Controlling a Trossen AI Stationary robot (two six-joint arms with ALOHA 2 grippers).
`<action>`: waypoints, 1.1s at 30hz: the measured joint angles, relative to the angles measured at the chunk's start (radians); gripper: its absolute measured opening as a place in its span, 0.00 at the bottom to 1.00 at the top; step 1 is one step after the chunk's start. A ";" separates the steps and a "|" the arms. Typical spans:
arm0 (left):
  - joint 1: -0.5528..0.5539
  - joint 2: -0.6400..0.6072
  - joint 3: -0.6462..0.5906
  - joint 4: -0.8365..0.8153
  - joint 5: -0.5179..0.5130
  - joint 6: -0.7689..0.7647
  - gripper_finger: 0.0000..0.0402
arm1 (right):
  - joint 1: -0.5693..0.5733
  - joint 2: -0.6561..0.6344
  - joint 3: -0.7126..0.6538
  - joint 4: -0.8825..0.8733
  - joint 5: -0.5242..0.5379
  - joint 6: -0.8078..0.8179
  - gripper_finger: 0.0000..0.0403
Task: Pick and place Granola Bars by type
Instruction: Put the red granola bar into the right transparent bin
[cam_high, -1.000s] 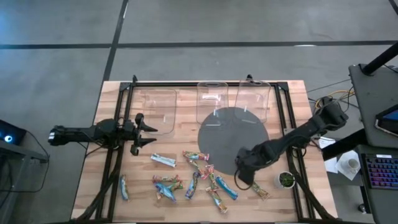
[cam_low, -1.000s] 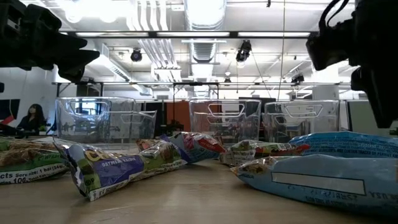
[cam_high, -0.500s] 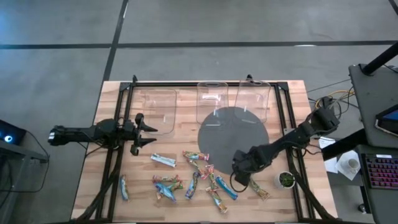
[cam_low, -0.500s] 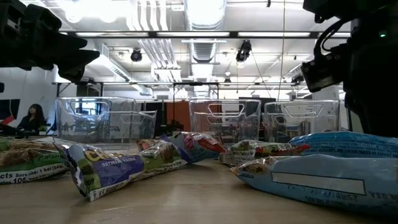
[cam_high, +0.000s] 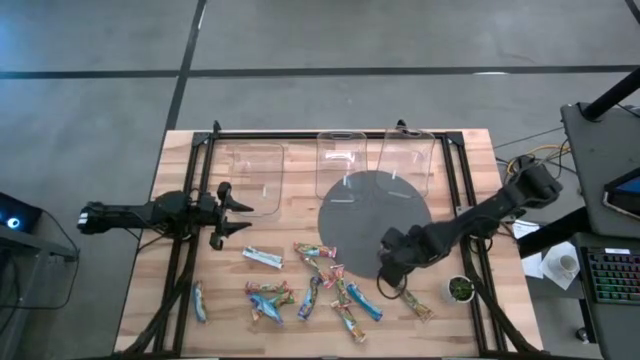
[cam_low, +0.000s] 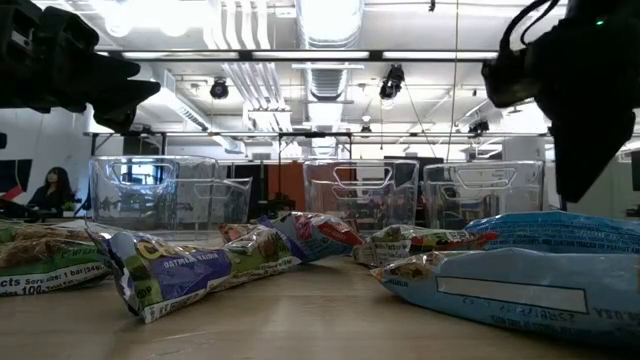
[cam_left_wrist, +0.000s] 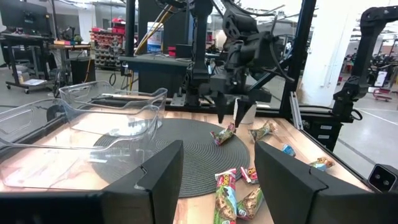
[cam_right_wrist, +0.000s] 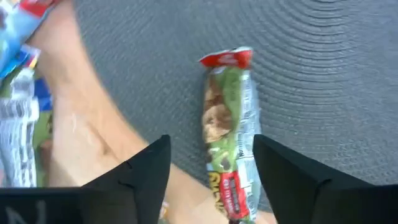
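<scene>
The right gripper (cam_right_wrist: 210, 186) hangs over a green granola bar (cam_right_wrist: 226, 155) at the round mat's (cam_high: 375, 215) five o'clock edge, fingers spread wide. Next it should drop and pinch the bar. The left gripper (cam_high: 232, 213) waits, fingers apart.

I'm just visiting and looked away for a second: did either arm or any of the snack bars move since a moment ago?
The right gripper dipped toward the bars, then drew back slightly toward the grey mat. It is open above a green bar lying at the mat's edge, and nothing was taken. The left gripper, the other bars and the clear bins stayed put.
</scene>
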 joint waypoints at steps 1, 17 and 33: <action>0.000 0.000 0.000 0.000 0.000 0.000 0.45 | -0.003 -0.003 -0.005 0.000 0.001 0.008 0.61; 0.000 0.000 0.000 0.000 0.000 0.000 0.45 | -0.040 0.114 -0.036 0.047 -0.037 -0.175 0.86; 0.000 0.000 0.000 0.000 0.000 0.000 0.45 | -0.160 0.122 -0.070 0.044 -0.082 -0.243 0.26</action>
